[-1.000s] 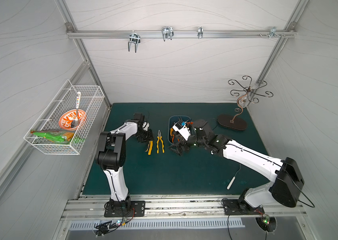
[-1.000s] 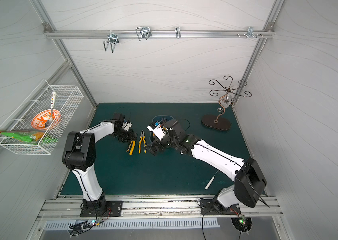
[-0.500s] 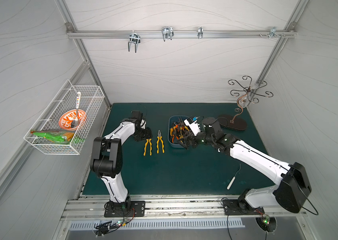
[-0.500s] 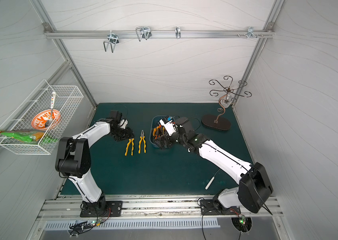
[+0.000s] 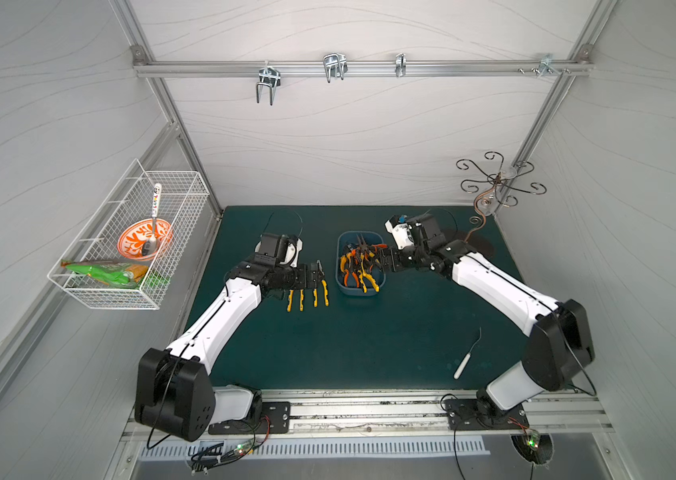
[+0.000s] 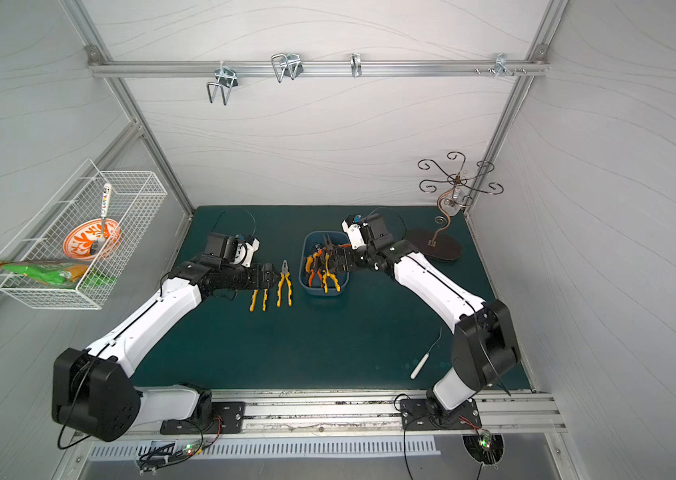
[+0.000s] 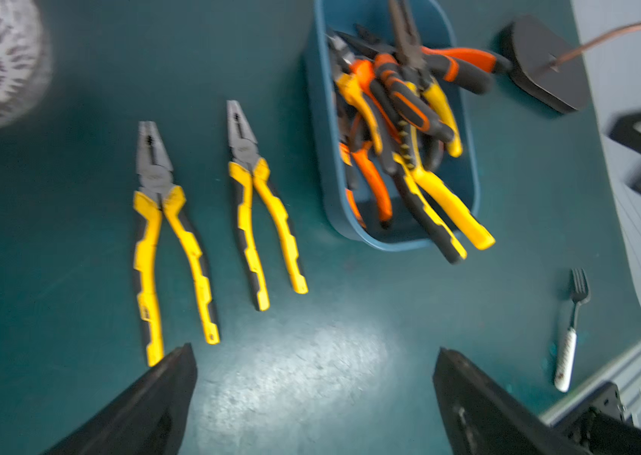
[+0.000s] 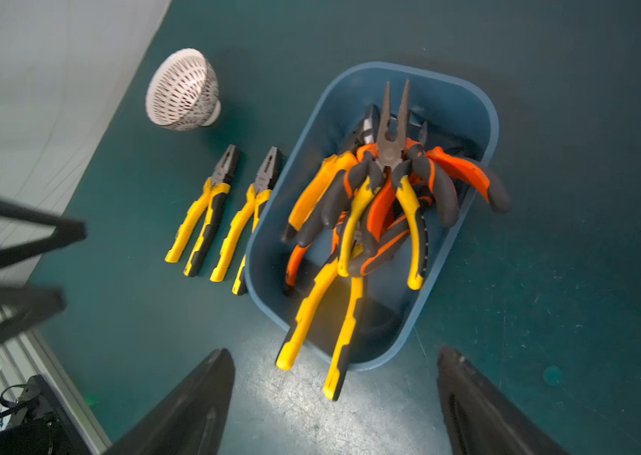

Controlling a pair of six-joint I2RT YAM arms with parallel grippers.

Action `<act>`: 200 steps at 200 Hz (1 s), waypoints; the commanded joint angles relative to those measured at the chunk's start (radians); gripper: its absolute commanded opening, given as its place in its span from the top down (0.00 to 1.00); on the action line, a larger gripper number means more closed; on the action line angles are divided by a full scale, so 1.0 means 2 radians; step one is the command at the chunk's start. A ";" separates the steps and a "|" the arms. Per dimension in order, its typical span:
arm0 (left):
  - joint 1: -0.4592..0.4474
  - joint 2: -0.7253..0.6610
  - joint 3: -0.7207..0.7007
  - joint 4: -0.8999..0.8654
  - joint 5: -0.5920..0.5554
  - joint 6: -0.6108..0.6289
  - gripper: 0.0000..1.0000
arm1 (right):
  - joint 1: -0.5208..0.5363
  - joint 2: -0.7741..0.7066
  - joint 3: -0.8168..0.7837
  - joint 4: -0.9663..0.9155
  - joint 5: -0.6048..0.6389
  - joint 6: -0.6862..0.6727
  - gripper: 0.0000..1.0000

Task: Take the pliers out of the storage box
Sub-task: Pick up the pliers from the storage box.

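Left gripper (image 7: 314, 354) and right gripper (image 8: 334, 354) are found wide open, nothing held. Two pliers (image 7: 155, 177) are laid on the mat (image 7: 74, 275) beside the storage box (image 8: 484, 118); the rest are heaped inside, handles interlocked. Neighbours may be dragged out, or the box tipped, by one lift.

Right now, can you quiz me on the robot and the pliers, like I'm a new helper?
1. True or false: the left gripper is shut.
2. How many pliers lie on the mat outside the storage box?
3. Which one reaches over the storage box: A, the left gripper, or B, the right gripper?
Key: 1 false; 2 two; 3 B.
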 commanded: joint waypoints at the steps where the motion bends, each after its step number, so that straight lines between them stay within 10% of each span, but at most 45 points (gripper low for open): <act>1: -0.035 -0.040 -0.027 0.059 -0.009 -0.031 0.00 | -0.008 0.042 0.043 -0.058 -0.020 -0.008 0.19; 63: -0.119 -0.096 -0.090 0.126 -0.036 -0.041 0.00 | -0.020 0.149 0.155 -0.125 0.038 -0.057 0.33; 200: -0.124 -0.070 -0.094 0.130 -0.037 -0.024 0.00 | -0.025 0.284 0.318 -0.219 -0.017 -0.110 0.54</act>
